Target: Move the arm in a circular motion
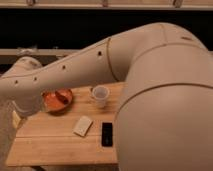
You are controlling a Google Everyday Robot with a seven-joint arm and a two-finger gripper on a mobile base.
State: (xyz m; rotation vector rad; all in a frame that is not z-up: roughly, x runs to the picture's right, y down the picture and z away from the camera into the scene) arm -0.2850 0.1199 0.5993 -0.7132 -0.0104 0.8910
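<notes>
Sweeping across the wooden table, the arm stretches left above its orange bowl, cup, white card and black phone, apparently held high to clear them; the gripper, at the table's left end, is partly in view.

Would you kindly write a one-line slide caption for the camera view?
Cream-white arm sweeps over a wooden table holding an orange bowl, cup, white card and black phone; gripper partly in sight.

Wooden table bears orange bowl, cup, white card, black phone; gripper partly seen
</notes>
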